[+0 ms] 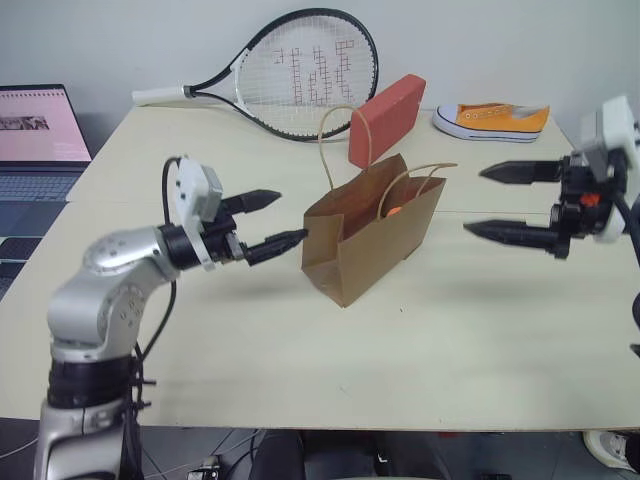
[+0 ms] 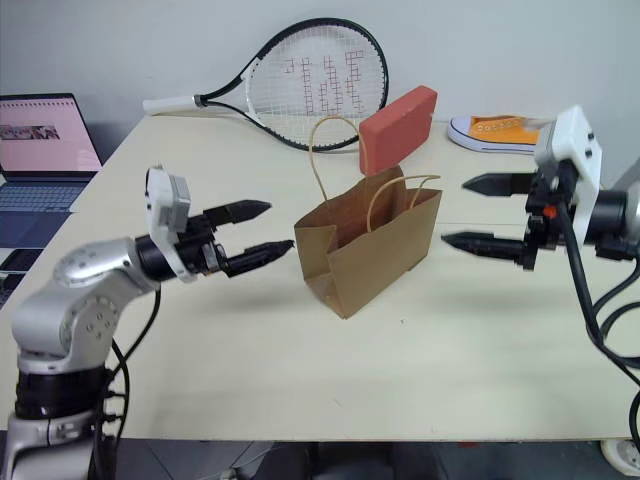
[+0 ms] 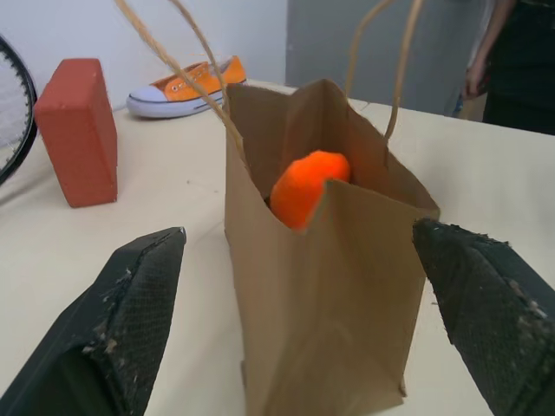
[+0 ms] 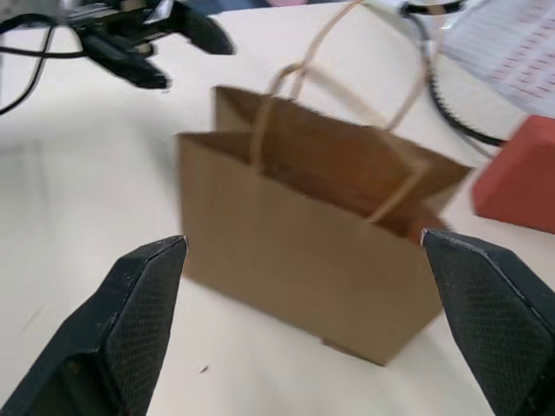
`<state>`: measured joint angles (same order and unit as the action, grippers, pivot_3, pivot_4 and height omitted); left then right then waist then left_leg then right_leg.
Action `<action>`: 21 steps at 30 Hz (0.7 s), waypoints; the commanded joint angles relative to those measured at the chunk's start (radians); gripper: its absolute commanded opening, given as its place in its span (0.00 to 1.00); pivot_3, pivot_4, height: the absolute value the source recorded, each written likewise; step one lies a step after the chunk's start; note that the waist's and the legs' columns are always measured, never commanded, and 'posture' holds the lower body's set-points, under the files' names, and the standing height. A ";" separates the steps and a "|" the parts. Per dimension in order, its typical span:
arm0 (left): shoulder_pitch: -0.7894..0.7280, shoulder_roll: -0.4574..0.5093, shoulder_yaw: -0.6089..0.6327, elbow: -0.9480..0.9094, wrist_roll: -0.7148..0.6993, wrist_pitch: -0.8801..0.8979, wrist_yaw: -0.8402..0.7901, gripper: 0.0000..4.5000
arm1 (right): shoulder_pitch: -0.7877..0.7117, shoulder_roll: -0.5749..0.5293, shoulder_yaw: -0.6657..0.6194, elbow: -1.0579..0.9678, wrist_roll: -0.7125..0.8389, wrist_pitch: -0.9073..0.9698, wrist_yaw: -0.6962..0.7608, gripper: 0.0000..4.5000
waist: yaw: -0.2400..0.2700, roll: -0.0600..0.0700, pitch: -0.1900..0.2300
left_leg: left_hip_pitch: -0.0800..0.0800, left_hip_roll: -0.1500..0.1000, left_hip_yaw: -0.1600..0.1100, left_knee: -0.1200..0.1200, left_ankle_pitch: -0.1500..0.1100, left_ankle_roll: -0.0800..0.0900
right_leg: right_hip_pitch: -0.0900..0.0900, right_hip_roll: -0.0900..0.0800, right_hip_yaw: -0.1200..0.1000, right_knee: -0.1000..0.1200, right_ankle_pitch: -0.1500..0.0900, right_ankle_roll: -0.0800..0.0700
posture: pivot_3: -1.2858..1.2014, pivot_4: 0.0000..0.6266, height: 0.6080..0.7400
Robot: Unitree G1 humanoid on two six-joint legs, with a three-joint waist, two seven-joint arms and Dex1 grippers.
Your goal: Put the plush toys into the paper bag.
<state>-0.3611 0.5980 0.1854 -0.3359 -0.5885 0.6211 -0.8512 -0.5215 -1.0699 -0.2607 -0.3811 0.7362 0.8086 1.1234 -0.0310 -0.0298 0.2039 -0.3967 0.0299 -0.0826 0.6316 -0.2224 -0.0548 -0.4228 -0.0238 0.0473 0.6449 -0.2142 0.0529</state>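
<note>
carrot (image 3: 305,186) in paper bag (image 1: 372,240), table (image 1: 480,330)

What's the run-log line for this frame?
left claw: open, empty | right claw: open, empty | paper bag: upright between claws | orange plush: inside bag

The left gripper (image 1: 272,221) is raised off the bench, its two black fingers spread wide with nothing between them, one above the other and both pointing roughly level, inward toward the right arm. Its silver forearm rises from the lower left, bent at the elbow, with a white camera block sitting on top of the wrist.

The right gripper (image 1: 495,202) is also held in the air, facing the left one from the opposite side. Its fingers are likewise parted wide and empty, stacked one over the other, pointing inward and tilted slightly downward. A white block crowns this wrist too, and a black cable trails behind it.
</note>
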 commanded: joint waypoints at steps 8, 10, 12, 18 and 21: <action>0.009 -0.156 -0.092 -0.008 0.012 -0.032 0.146 1.00 | 0.119 -0.001 -0.046 -0.161 0.141 0.027 0.000 1.00 | 0.002 0.000 0.000 | 0.000 0.000 0.001 0.005 0.000 0.000 | 0.002 0.000 0.001 0.000 -0.003 -0.005 | 0.52 0.24 1.00; -0.004 -0.154 -0.105 0.004 -0.008 -0.027 0.112 1.00 | 0.119 -0.007 -0.046 -0.167 0.164 0.038 0.000 1.00 | 0.001 0.000 0.000 | 0.000 0.000 0.001 0.005 0.000 0.000 | 0.002 0.000 0.001 0.000 -0.003 -0.005 | 0.52 0.24 1.00; -0.004 -0.136 -0.103 0.003 -0.047 -0.002 0.072 1.00 | 0.121 -0.015 -0.048 -0.172 0.180 0.049 -0.001 1.00 | 0.001 0.000 0.000 | 0.000 0.000 0.001 0.006 0.000 0.000 | 0.002 0.000 0.001 0.000 -0.003 -0.005 | 0.52 0.24 1.00; 0.001 -0.080 -0.113 0.010 -0.076 0.013 0.002 1.00 | 0.111 -0.017 -0.065 -0.175 0.242 0.066 -0.014 1.00 | 0.001 0.000 0.000 | 0.000 0.000 0.001 0.005 0.000 0.000 | 0.002 0.000 0.001 0.000 -0.003 -0.005 | 0.52 0.24 1.00; -0.006 -0.079 -0.126 0.017 -0.058 0.004 0.001 1.00 | 0.103 0.006 -0.080 -0.175 0.266 0.043 -0.027 1.00 | 0.001 0.000 0.000 | -0.001 0.000 0.001 0.005 0.000 0.000 | 0.002 0.000 0.001 0.000 -0.003 -0.005 | 0.52 0.24 1.00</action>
<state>-0.3545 0.5152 0.0656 -0.3031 -0.6470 0.6434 -0.8430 -0.4076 -1.0682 -0.2987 -0.5452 0.9750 0.8746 1.1043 -0.0296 -0.0301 0.2037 -0.3975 0.0297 -0.0817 0.6366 -0.2225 -0.0548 -0.4211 -0.0236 0.0484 0.6445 -0.2173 0.0475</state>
